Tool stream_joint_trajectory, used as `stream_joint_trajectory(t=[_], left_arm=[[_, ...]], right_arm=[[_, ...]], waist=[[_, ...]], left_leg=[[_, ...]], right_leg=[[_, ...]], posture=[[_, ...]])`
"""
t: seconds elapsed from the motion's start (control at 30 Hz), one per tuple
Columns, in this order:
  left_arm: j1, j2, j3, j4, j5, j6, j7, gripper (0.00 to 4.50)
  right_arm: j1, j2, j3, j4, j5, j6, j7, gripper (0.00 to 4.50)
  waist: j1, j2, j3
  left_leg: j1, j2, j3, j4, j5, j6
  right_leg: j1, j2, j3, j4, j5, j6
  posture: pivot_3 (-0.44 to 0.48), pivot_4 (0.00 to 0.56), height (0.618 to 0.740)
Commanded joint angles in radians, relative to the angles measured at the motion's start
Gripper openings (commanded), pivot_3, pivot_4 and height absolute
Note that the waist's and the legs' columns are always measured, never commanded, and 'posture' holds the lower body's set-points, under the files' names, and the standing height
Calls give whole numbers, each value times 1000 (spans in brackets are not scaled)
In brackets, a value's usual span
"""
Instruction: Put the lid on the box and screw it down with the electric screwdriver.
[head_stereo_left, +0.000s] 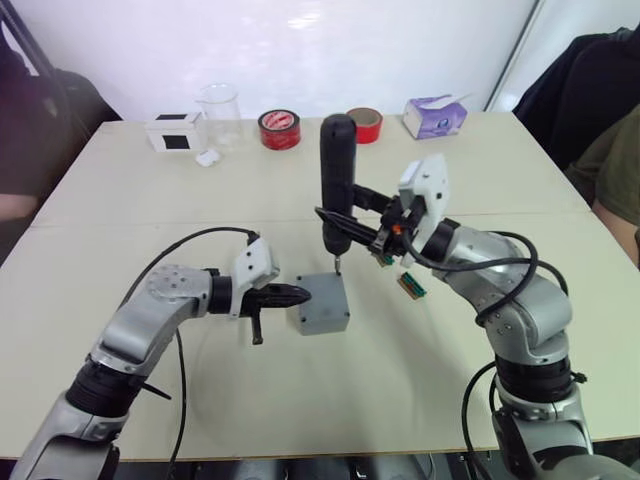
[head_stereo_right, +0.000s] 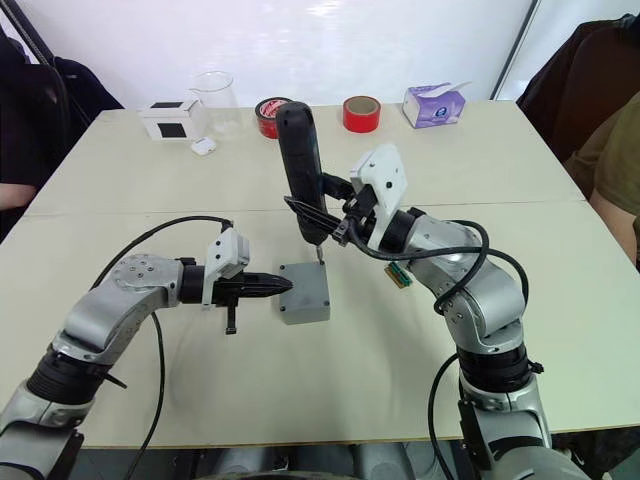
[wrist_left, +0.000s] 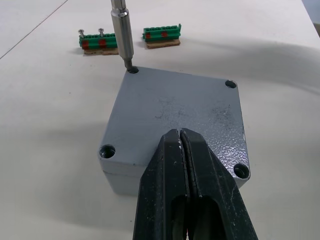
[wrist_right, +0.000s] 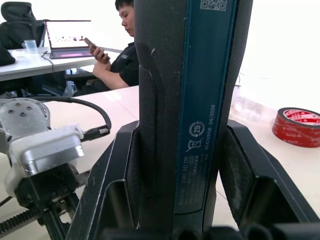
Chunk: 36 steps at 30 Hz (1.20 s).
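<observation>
The grey box (head_stereo_left: 322, 303) sits mid-table with the flat grey lid (wrist_left: 175, 110) lying on top of it, screw holes showing at the corners. My left gripper (wrist_left: 180, 134) is shut, and its tips are at the lid's left side. My right gripper (head_stereo_left: 340, 226) is shut on the electric screwdriver (head_stereo_left: 337, 175), which it holds upright above the box. The screwdriver's metal bit (wrist_left: 121, 35) stands in the lid's far corner hole (wrist_left: 132, 70). In the right wrist view the dark blue tool body (wrist_right: 190, 100) sits between my fingers (wrist_right: 240, 180).
Two green terminal blocks (wrist_left: 100, 40) (wrist_left: 161, 34) lie to the right of the box. At the table's far edge stand a white box with a black panel (head_stereo_left: 175, 132), a clear beaker (head_stereo_left: 220, 112), two red tape rolls (head_stereo_left: 279, 129) (head_stereo_left: 365, 124) and a tissue pack (head_stereo_left: 435, 116). A person (head_stereo_left: 610, 150) sits at the right.
</observation>
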<state>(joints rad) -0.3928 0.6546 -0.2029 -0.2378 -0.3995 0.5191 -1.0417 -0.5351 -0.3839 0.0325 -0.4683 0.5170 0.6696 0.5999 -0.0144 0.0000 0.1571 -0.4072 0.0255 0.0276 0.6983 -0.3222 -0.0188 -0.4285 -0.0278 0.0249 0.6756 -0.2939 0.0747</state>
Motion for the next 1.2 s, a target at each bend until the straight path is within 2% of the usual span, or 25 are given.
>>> stream_joint_trajectory(t=[0.03, 0.83, 1.2], left_arm=[[-18, -7, 1, -6, 10, -14, -2, 0], [-32, -52, -50, 40, 95, -17, 26, 0], [-24, -47, -84, 47, 122, -22, 13, 0]], right_arm=[[-5, -11, -8, -29, -1, -40, 5, 1653], [29, -24, 4, -55, 69, 0, 8, 1653], [77, -34, 41, 7, 1, -19, -17, 1653]], waist=[[0, 0, 0], [0, 0, 0], [1, -1, -1]], left_leg=[[0, 0, 0, 0, 0, 0], [2, 0, 0, 0, 0, 0], [5, 0, 0, 1, 0, 0]], right_leg=[[0, 0, 0, 0, 0, 0], [2, 0, 0, 2, 0, 0], [5, 1, 0, 3, 0, 0]], posture=[[0, 150, 740], [0, 150, 740], [0, 150, 740]])
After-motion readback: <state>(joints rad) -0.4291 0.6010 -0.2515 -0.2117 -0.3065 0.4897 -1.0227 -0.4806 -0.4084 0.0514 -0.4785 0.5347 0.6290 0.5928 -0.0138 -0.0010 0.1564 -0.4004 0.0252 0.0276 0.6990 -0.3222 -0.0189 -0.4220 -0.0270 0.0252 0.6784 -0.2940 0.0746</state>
